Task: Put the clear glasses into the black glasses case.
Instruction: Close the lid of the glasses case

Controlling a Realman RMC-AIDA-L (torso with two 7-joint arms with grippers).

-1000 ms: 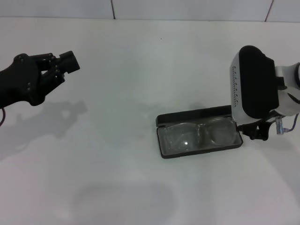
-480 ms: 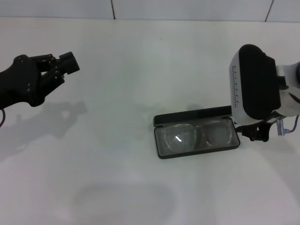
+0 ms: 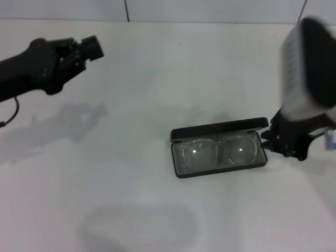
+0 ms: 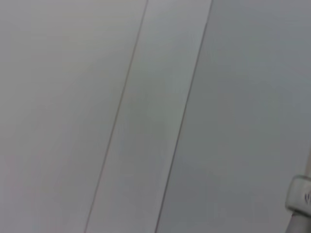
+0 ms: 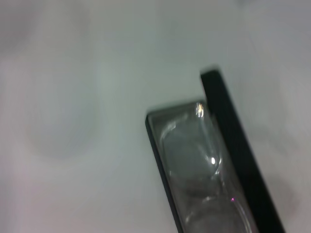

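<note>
The black glasses case (image 3: 179, 170) lies open on the white table, right of centre, with its lid (image 3: 220, 128) raised at the back. The clear glasses (image 3: 216, 151) lie inside it, lenses up. In the right wrist view the case (image 5: 158, 141) and the glasses (image 5: 194, 158) show from close by, with the lid (image 5: 233, 145) alongside. My right gripper (image 3: 286, 143) hangs just off the case's right end, under the large wrist housing. My left gripper (image 3: 90, 47) is held in the air at the far left, well away from the case, its fingers together and holding nothing.
The white table (image 3: 131, 184) stretches out to the left and in front of the case. A tiled wall (image 3: 210, 9) runs along the back. The left wrist view shows a pale surface with seams (image 4: 146, 121) and a light grey part at the lower right.
My right arm has risen and drawn a little to the right, away from the case. The left arm has lifted and moved right. The glasses sit flatter in the case than one second ago.
</note>
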